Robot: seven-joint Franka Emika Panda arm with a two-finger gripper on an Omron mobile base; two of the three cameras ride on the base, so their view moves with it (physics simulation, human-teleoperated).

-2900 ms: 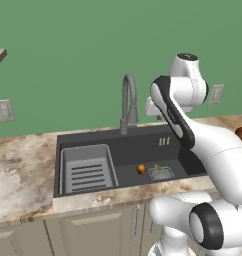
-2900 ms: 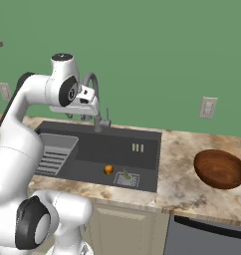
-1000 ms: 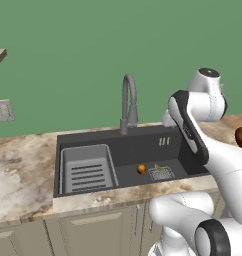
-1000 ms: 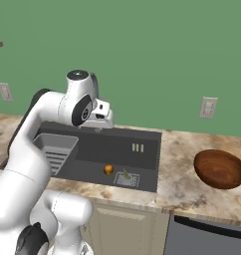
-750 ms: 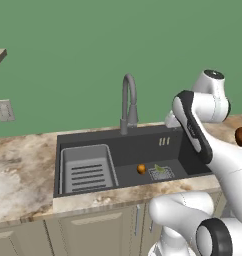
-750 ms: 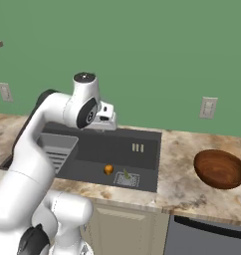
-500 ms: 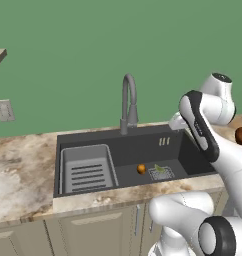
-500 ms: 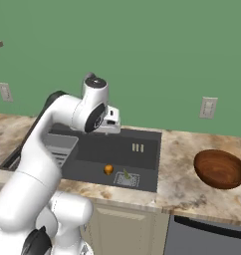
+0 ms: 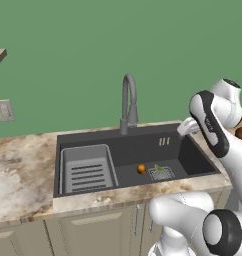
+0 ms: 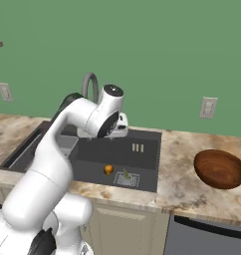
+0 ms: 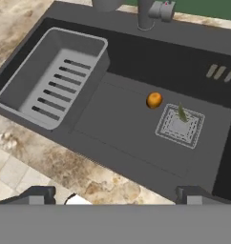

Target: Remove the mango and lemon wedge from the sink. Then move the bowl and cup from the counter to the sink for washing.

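The small orange mango lies on the floor of the dark sink, just left of the drain grate. On that grate rests the tiny green lemon wedge. Both fruits also show in the base views: mango, lemon wedge. My gripper hangs open and empty high above the sink's right part, pointing down at them; it is also seen as the gripper. The reddish-brown bowl sits on the counter right of the sink. The cup is out of view.
A grey gooseneck faucet rises behind the basin. A lighter slotted tray insert takes up the sink's left part. Marbled counter runs to the left, with wall outlets above.
The arm has swung to the right, carrying the open hand across above the sink toward its right side. Mango, lemon wedge and bowl have not moved.
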